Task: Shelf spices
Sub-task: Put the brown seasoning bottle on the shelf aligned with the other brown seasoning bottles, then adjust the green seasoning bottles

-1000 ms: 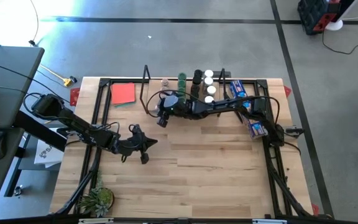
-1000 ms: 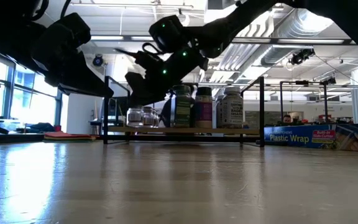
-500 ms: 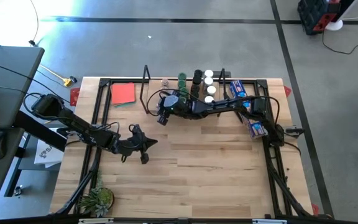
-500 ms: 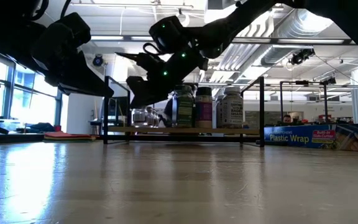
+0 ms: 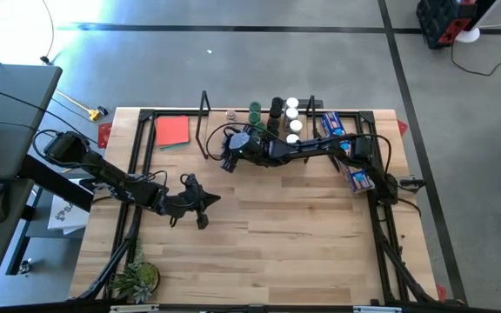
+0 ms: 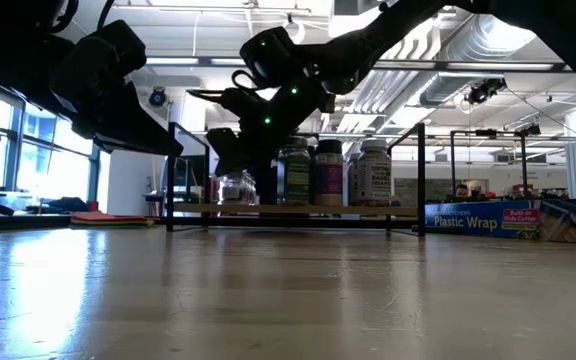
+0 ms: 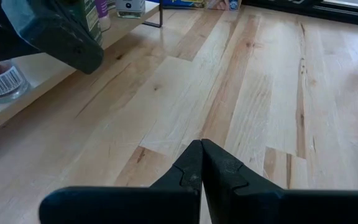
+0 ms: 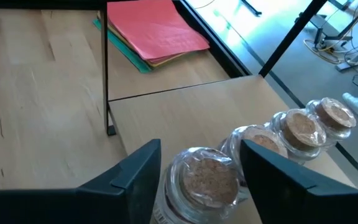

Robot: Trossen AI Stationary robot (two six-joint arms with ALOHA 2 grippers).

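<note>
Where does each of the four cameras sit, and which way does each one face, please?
High view: overhead, looking straight down on the table, both arms and the shelf.
Low view: at tabletop height, looking level across at the shelf; both arms hang in from above.
Left wrist view: on the left arm, facing bare tabletop past its shut fingers.
Right wrist view: on the right arm, looking down at cork-topped jars between its open fingers.
Shared: the red card shows in the high and right wrist views.

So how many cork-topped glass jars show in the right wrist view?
4, in one row on the shelf: one between the right hand's open fingers, then three more beyond it. Others may be hidden.
</note>
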